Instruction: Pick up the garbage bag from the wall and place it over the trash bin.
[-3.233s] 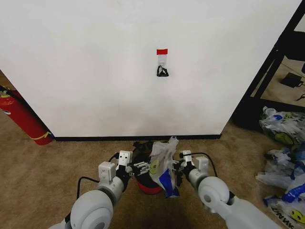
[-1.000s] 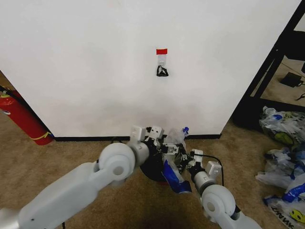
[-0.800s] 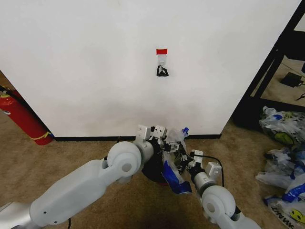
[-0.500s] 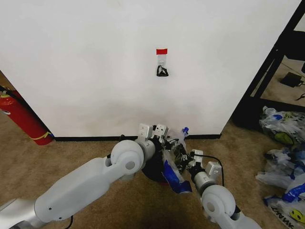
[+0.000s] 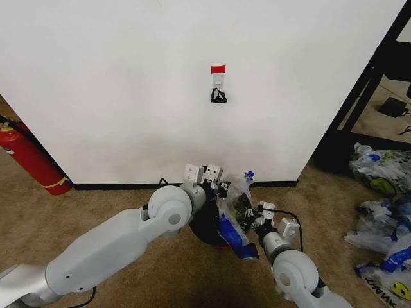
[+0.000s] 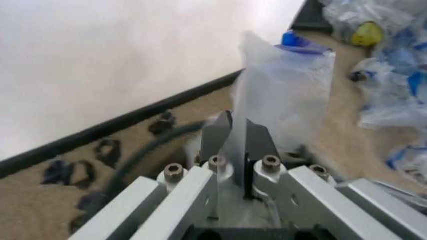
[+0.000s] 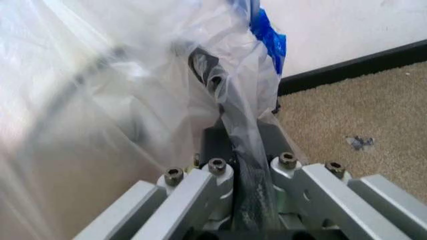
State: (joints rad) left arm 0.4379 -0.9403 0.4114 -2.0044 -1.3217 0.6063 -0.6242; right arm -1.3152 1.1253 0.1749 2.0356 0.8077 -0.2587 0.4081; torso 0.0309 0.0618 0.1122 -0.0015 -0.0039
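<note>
At the trash bin's back edge, the left tool [image 5: 223,188] is clamped on a fold of the garbage bag [image 5: 232,218], which drapes over the bin's right side, below the wall [image 5: 128,96]. Right of the bin, the right tool [image 5: 247,215] pinches the bag's plastic too.

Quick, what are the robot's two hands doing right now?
Left hand: closed, pinching the garbage bag.
Right hand: closed on the same garbage bag, beside the trash bin.

Garbage bag [image 5: 232,221] (translucent, blue handles) draped over black trash bin [image 5: 207,230], beside wall [image 5: 128,90].
</note>
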